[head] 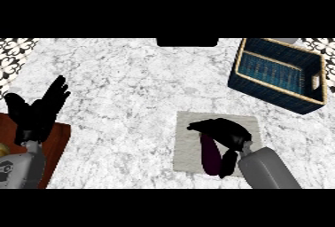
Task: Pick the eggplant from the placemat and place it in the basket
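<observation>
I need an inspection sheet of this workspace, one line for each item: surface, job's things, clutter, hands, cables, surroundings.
Surface: marble counter, white and grey.
Job's things: purple eggplant lies on the pale placemat, partly hidden by the right hand; the basket, dark blue with a tan rim, stands at the far right with nothing visible inside it.
Clutter: a yellow item on the brown surface at the left edge; a black object at the top edge.
Hands: right hand is curled over the eggplant; left hand is open and resting at the left edge, fingers up.
Cables: nothing seen.
Surroundings: brown surface at the lower left; patterned tiles at the upper corners.
</observation>
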